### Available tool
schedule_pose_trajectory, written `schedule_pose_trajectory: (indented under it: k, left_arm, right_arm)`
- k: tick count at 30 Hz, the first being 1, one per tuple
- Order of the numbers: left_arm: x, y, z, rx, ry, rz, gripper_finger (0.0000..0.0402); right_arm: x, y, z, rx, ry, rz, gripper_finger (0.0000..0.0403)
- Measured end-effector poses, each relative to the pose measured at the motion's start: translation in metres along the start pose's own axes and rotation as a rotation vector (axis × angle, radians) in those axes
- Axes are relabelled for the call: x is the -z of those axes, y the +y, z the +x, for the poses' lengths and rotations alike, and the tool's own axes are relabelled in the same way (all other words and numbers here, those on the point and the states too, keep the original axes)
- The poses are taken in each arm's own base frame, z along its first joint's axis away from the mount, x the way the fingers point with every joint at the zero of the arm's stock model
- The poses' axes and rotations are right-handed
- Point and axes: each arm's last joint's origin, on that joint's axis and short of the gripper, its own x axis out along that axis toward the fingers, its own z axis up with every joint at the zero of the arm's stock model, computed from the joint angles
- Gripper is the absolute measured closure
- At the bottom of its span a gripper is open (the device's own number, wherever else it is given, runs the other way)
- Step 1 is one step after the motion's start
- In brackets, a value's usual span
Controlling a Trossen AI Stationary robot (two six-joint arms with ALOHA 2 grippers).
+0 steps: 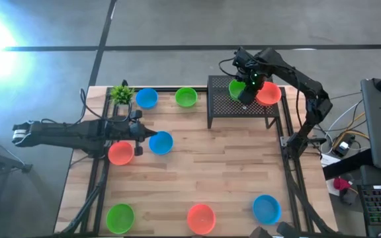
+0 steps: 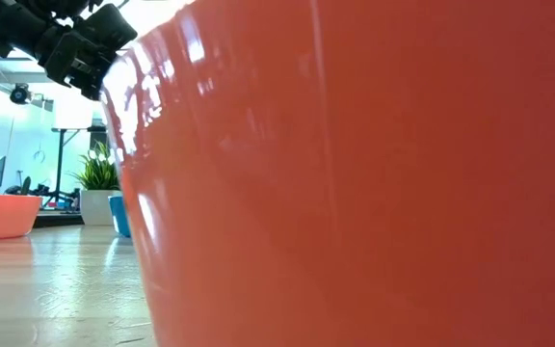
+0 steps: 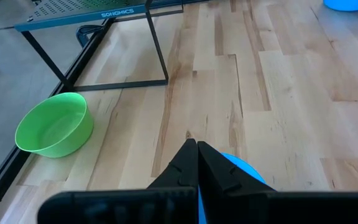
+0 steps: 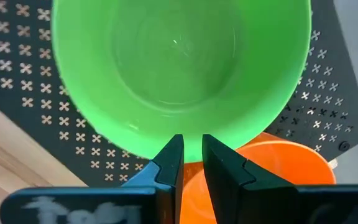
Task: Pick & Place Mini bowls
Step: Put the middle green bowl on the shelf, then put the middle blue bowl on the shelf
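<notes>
**Nine mini bowls, two on the rack**

Nine mini bowls counted from above: three blue, three green, three orange-red. All glossy, round, plain plastic.

On the wooden counter (image 1: 204, 172): blue bowl (image 1: 146, 98) and green bowl (image 1: 186, 98) at the far edge, near a small potted plant (image 1: 122, 94); orange-red bowl (image 1: 120, 153) and blue bowl (image 1: 161, 143) mid-left; green (image 1: 120, 217), orange-red (image 1: 201, 218) and blue (image 1: 266, 209) along the near edge.

On the black perforated rack (image 1: 223, 106): green bowl (image 4: 179, 68) and orange-red bowl (image 4: 278, 177), touching.

Right gripper (image 4: 188, 165) hovered over the rack, jaws nearly closed with a thin gap, at the green bowl's rim; whether they pinched it, cannot tell.

Left gripper (image 3: 197, 163) sat between the mid-left orange-red and blue bowls, jaws clenched together, holding nothing.
</notes>
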Motion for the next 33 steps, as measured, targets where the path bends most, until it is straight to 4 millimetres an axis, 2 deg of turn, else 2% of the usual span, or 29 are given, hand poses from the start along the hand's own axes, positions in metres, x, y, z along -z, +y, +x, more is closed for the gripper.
schedule_pose_trajectory:
  k: [8, 18, 27, 33]
  left_arm:
    - [0.001, 0.000, 0.000, 0.001, 0.006, 0.025, 0.0402]
    - [0.002, 0.000, 0.003, -0.013, 0.030, -0.004, 0.0396]
    - [0.007, -0.001, 0.013, -0.026, 0.093, -0.035, 0.0326]
    - [0.016, -0.003, 0.027, -0.065, 0.201, -0.079, 0.0319]
  right_arm:
    - [0.013, 0.011, -0.031, 0.020, -0.203, -0.052, 0.0351]
    - [0.035, 0.043, -0.069, 0.011, -0.424, -0.169, 0.0351]
    - [0.044, 0.078, -0.079, -0.026, -0.480, -0.302, 0.0351]
    - [0.045, 0.094, -0.080, -0.039, -0.492, -0.368, 0.0351]
